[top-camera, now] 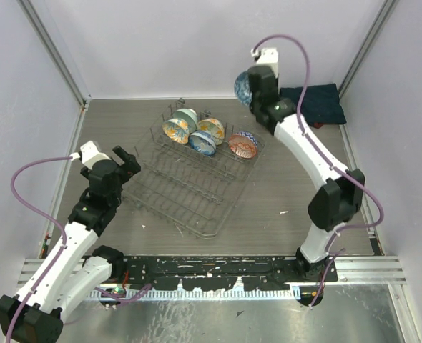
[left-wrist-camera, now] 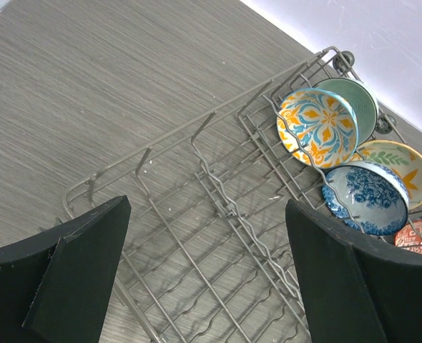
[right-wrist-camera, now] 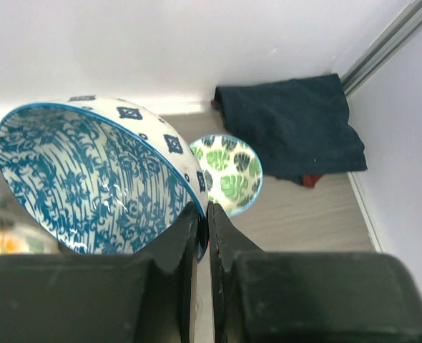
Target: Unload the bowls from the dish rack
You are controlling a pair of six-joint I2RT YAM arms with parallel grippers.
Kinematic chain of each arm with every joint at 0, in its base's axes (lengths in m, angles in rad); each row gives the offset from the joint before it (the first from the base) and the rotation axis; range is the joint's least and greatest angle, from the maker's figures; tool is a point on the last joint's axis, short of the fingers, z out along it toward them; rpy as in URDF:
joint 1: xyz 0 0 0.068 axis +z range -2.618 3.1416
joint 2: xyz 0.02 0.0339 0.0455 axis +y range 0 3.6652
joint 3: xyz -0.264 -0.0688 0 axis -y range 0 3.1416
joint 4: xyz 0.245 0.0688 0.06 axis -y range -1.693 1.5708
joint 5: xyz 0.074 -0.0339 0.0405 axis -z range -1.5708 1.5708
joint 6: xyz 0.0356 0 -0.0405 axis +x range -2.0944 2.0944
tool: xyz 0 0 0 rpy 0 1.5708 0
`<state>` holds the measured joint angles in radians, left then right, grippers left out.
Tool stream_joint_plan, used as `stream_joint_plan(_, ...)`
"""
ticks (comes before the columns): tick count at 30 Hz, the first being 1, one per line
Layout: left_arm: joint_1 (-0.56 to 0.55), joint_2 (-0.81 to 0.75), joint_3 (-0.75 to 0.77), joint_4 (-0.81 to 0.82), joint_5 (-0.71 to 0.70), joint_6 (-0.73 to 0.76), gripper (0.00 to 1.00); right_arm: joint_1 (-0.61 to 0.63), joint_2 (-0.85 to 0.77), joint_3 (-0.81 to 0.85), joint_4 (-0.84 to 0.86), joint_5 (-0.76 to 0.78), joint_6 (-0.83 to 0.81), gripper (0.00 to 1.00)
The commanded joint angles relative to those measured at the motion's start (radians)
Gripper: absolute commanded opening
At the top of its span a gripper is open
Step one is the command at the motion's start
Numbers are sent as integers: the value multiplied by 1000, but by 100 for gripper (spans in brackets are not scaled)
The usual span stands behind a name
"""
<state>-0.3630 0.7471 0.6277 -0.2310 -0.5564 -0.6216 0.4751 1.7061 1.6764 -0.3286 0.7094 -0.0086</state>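
My right end effector [right-wrist-camera: 204, 212] pinches the blue bowl [right-wrist-camera: 89, 179] by the rim, I'd say bound for the green bowl [right-wrist-camera: 229, 171] ahead; left end effector [left-wrist-camera: 205, 214] spread.

Five bowls [top-camera: 200, 134] stand in far end of dish rack [top-camera: 189, 193], mid table [top-camera: 268, 204]; cloth [top-camera: 322, 104] lies in far-R corner, w/ single bowl [right-wrist-camera: 229, 172] just beside it.

You've got a grey wood-grain table [top-camera: 272, 182] with the wire dish rack [top-camera: 197, 189] sitting skewed, left of centre. In the far right corner there's a folded dark cloth [top-camera: 318, 103], with a green leaf-pattern bowl [right-wrist-camera: 229, 171] upright on the tabletop just beside it. One small white fleck [top-camera: 284, 211] lies on the bare surface right of the rack.
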Motion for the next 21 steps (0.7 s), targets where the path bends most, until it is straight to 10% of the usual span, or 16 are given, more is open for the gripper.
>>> stream_joint_plan(1, -2, -17, 14, 33, -17, 13, 98, -131, 123, 277, -183, -175, 142, 1)
stream_joint_plan(8, -2, -8, 15, 36, -15, 12, 98, -329, 279, 423, -248, -461, 289, 1)
stream_joint_plan(21, -2, -16, 15, 34, -17, 13, 98, -421, 380, 435, -282, -538, 327, 1)
